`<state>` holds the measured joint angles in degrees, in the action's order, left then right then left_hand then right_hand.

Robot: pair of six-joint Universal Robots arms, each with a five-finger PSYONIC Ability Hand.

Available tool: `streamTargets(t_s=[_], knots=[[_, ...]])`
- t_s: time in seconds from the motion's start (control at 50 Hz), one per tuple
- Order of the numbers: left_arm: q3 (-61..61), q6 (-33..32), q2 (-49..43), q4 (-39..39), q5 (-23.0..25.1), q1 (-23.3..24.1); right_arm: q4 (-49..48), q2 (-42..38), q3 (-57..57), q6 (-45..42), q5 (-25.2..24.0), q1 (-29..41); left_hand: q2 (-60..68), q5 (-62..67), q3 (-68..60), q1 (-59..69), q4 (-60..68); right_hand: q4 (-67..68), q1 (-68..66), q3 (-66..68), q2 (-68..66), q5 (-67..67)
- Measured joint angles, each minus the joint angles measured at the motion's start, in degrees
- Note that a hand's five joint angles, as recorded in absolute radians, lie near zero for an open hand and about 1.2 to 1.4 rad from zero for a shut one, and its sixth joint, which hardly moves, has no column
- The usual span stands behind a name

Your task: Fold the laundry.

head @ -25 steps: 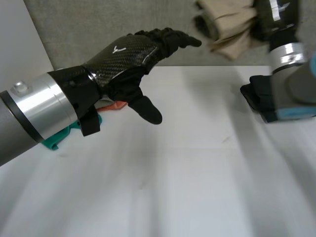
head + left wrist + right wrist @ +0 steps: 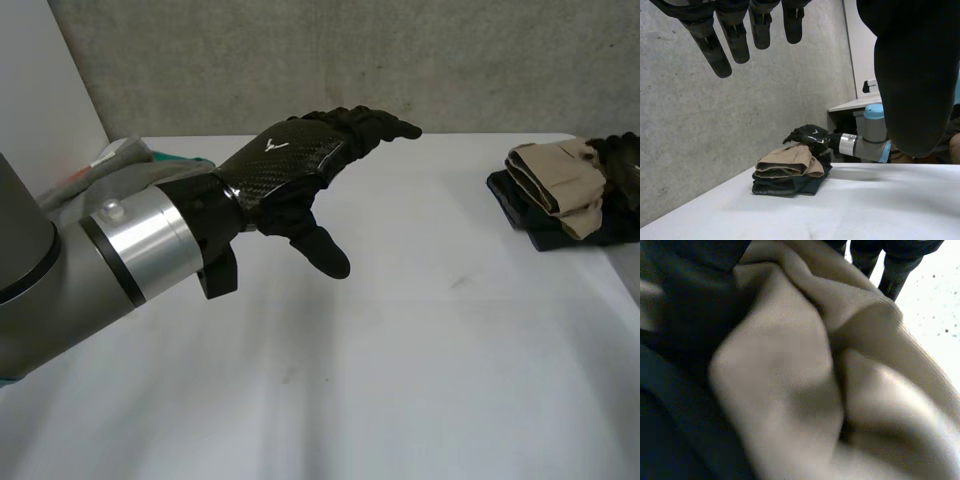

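The left hand (image 2: 290, 165) is black, its back patterned in a glossy carbon weave. Under the black right hand (image 2: 810, 136) a tan cloth (image 2: 555, 180) lies on a dark cloth (image 2: 520, 218), perhaps navy. The table (image 2: 400, 350) is white.

The left arm (image 2: 120, 255) reaches forward and inward from the near left, forearm rising slightly. The left hand (image 2: 285, 170) hangs in the air, palm down. Its fingers (image 2: 722, 55) are straight and close together, the thumb (image 2: 912, 85) juts well apart below them, and it holds nothing. The right arm (image 2: 867, 142) lies low and nearly level at the far right. The right hand (image 2: 810, 136) is lowered palm down, its back arched.
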<state>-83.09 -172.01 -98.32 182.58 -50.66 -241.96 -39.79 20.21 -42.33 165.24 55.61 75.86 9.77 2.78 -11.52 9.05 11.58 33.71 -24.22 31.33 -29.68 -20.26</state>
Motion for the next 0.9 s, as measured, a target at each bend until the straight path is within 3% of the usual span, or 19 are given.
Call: streamTargets(t_s=[0.02,0.06,0.18,0.2,0.26,0.4,0.48,0.52,0.6,0.64,0.7,0.8,0.9], knots=[[0.11,0.00,-0.08,-0.01,-0.06,0.05,0.17,0.72,-1.01,-0.38,0.11,-0.17,0.00,0.00,0.00,0.00,0.00,-10.82,7.55,-10.15,10.01,10.39],[0.37,-0.01,-0.07,-0.04,-0.16,0.14,0.58,4.34,-4.39,-0.84,1.12,-0.52,0.00,0.00,0.00,0.00,0.00,-20.65,11.06,-18.75,17.39,17.38],[0.79,0.01,0.51,-0.27,-0.21,0.35,3.05,14.06,-11.17,-0.09,3.79,-0.99,0.00,0.00,0.00,0.00,0.00,-21.64,11.06,-19.39,17.64,17.52],[0.78,-0.01,1.15,-0.43,-0.21,0.35,6.19,19.19,-13.66,-0.14,5.00,-1.22,0.00,0.00,0.00,0.00,0.00,-21.64,11.06,-19.39,17.64,17.52],[0.64,-0.02,2.05,-0.65,-0.23,0.14,12.24,24.70,-15.17,-1.81,7.05,-1.51,0.00,0.00,0.00,0.00,0.00,-21.64,11.06,-19.39,17.64,17.51],[1.09,0.23,5.02,-0.92,-1.51,-1.57,29.41,35.19,-12.36,-16.58,21.47,0.13,0.00,0.00,0.00,0.00,0.00,-21.64,11.06,-19.39,17.64,17.52],[2.79,0.46,6.46,-0.11,-4.61,-2.95,27.49,39.92,-12.00,-23.38,29.58,4.22,0.00,0.00,0.00,0.00,0.00,-21.64,11.06,-19.39,17.64,17.51],[4.67,0.52,7.17,0.79,-8.59,-4.47,19.08,44.36,-15.41,-24.88,31.77,8.60,0.00,0.00,0.00,0.00,0.00,-21.64,11.06,-19.39,17.64,17.52],[7.99,-1.06,6.78,2.50,-16.63,-8.34,4.29,50.34,-24.58,-22.49,28.21,14.69,0.00,0.00,0.00,0.00,0.00,-21.64,11.06,-19.39,17.64,17.52],[10.99,-5.92,3.94,4.41,-22.95,-12.71,-7.00,55.09,-35.02,-18.61,21.73,20.59,0.00,0.00,0.00,0.00,0.00,-21.64,11.06,-19.39,17.64,17.52],[13.54,-12.52,-0.66,5.58,-26.16,-16.45,-11.32,57.96,-43.14,-16.04,16.75,25.33,0.00,0.00,0.00,0.00,0.00,-21.64,11.06,-19.39,17.64,17.52],[17.74,-23.86,-12.33,6.02,-26.54,-21.75,-7.70,59.65,-52.78,-14.09,13.76,32.39,0.00,0.00,0.00,0.00,0.00,-21.64,11.06,-19.40,17.64,17.52],[22.11,-29.96,-25.56,6.01,-24.07,-25.03,3.10,57.12,-56.29,-13.91,16.54,36.81,0.00,0.00,0.00,0.00,0.00,-21.64,11.06,-19.40,17.64,17.52]])
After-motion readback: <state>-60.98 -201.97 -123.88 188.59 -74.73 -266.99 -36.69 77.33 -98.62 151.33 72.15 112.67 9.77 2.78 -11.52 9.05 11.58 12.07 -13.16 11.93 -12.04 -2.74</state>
